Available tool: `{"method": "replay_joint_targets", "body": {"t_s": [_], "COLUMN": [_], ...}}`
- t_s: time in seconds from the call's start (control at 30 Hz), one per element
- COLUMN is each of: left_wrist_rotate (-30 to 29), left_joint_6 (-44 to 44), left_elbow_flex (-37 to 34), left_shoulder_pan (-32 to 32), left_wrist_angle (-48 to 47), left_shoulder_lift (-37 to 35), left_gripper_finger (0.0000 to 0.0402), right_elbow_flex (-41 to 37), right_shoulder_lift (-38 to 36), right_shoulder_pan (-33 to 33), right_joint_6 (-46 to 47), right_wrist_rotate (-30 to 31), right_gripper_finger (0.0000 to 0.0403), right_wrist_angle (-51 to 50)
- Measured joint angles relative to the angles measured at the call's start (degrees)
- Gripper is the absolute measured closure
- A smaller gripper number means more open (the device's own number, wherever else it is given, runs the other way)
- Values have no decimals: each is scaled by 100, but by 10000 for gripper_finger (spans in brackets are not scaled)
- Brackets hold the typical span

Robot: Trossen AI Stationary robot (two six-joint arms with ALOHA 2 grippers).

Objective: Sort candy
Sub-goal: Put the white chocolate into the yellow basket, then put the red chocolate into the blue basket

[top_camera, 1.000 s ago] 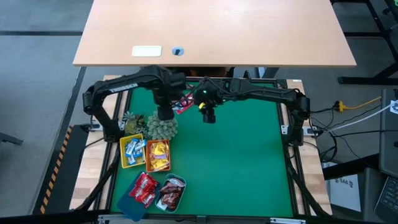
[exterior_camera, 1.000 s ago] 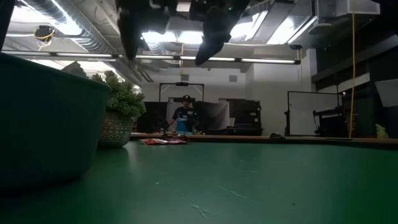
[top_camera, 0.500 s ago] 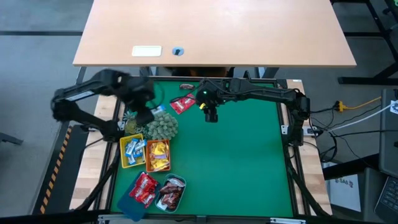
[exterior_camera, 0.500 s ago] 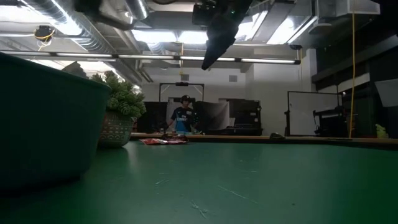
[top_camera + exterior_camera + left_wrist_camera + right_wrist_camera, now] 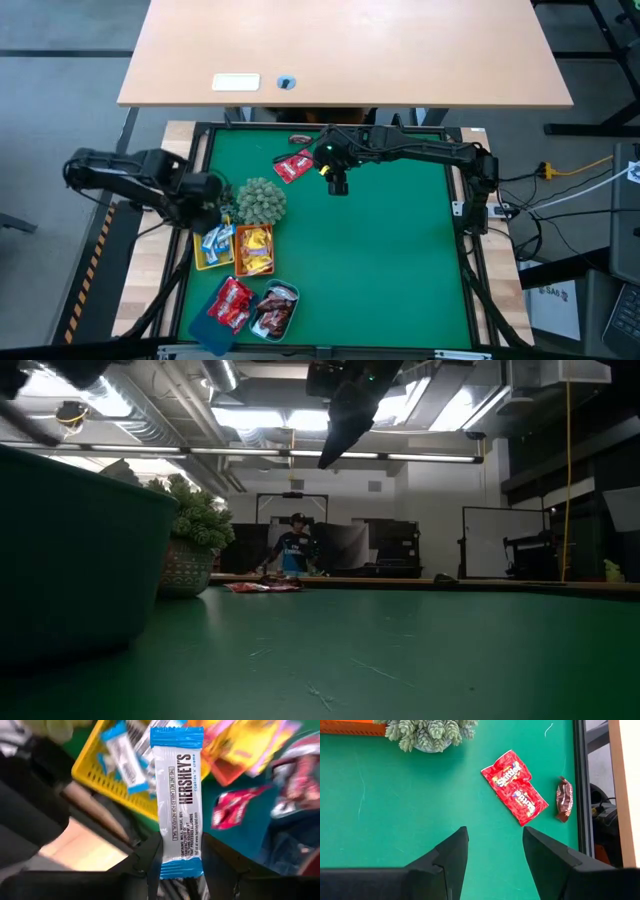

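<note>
My left gripper (image 5: 207, 190) hangs over the table's left edge, beside the yellow tray (image 5: 200, 258), shut on a blue-white bar (image 5: 179, 795). Blue-white sweets (image 5: 122, 757) lie in the yellow tray, yellow packets (image 5: 255, 250) in the orange tray, red packets (image 5: 231, 300) in the blue tray and dark bars (image 5: 274, 312) in the teal tray. Two red packets (image 5: 515, 787) and a brown sweet (image 5: 564, 799) lie flat on the mat near the far edge. My right gripper (image 5: 337, 182) hovers open over the mat, just right of them. My left gripper pinches the blue-white bar between its two fingers (image 5: 152, 857) at one end (image 5: 181, 851), just above the crimped blue seal. The fingers lie along the bar. The bar is lifted clear and sticks out beyond the fingertips over the yellow tray.
A grey-green spiky plant ball (image 5: 260, 200) in its pot stands on the mat just beyond the trays, between the two grippers. Bare green mat (image 5: 400, 270) stretches to the right and near side. A person (image 5: 293, 550) stands far off in the room behind.
My left arm has swung from the far middle of the table, near the red packets, toward the left edge and now hangs beside the yellow tray. The right gripper has stayed in place.
</note>
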Motion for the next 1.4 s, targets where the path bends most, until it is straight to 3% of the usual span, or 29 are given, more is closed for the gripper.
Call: {"method": "replay_joint_targets", "body": {"t_s": [0.6, 0.83, 1.2, 1.4], "left_wrist_rotate": [124, -468, -1597, -2024], "left_joint_6": [-587, -501, 388, 957], "left_elbow_flex": [-1300, -1309, -1311, -1311], "left_shoulder_pan": [-161, -159, -159, -158], "left_wrist_angle": [6, 266, 2421, 3472], "left_shoulder_lift": [63, 57, 54, 58], "left_gripper_finger": [246, 246, 246, 246], "right_elbow_flex": [0, 0, -4, -7], "right_shoulder_lift": [2, 34, 736, 1296], "right_shoulder_pan": [0, -11, -414, -776], "right_joint_6": [9, -333, -901, -192], "right_wrist_rotate": [-7, -4, -54, -86], "right_gripper_finger": [215, 215, 215, 215], "right_wrist_angle": [7, 611, 1461, 1924]}}
